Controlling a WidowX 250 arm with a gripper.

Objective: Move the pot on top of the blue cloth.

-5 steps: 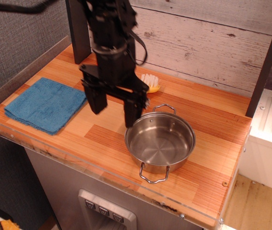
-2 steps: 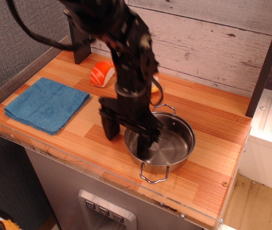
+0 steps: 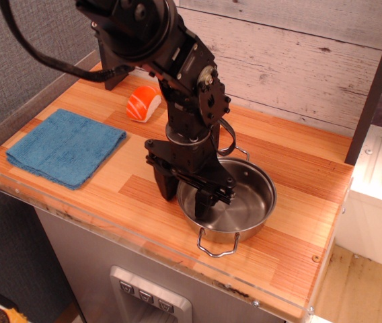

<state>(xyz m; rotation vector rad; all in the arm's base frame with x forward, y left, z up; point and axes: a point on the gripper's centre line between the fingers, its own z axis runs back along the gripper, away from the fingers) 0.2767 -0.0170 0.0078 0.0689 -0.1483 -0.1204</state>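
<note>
Straddling the pot's (image 3: 235,200) left rim, gripper (image 3: 185,194) spread, unclenched, ready to pinch; blue cloth (image 3: 65,145) well left of pot.

Even, fairly bright indoor light falls from above. The shallow shiny stainless-steel pot (image 3: 235,202) carries soft glare at its 3 o'clock inner wall. The black robot arm (image 3: 177,74) throws faint shadows on the striped wooden counter (image 3: 298,195). Focus is slightly soft overall.

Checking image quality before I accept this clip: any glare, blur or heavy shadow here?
In the single camera view: sharp focus, even soft lighting; mild reflections inside the pot; the dark gripper straddling its rim hides detail; the blue cloth is clearly lit; no motion blur.
</note>
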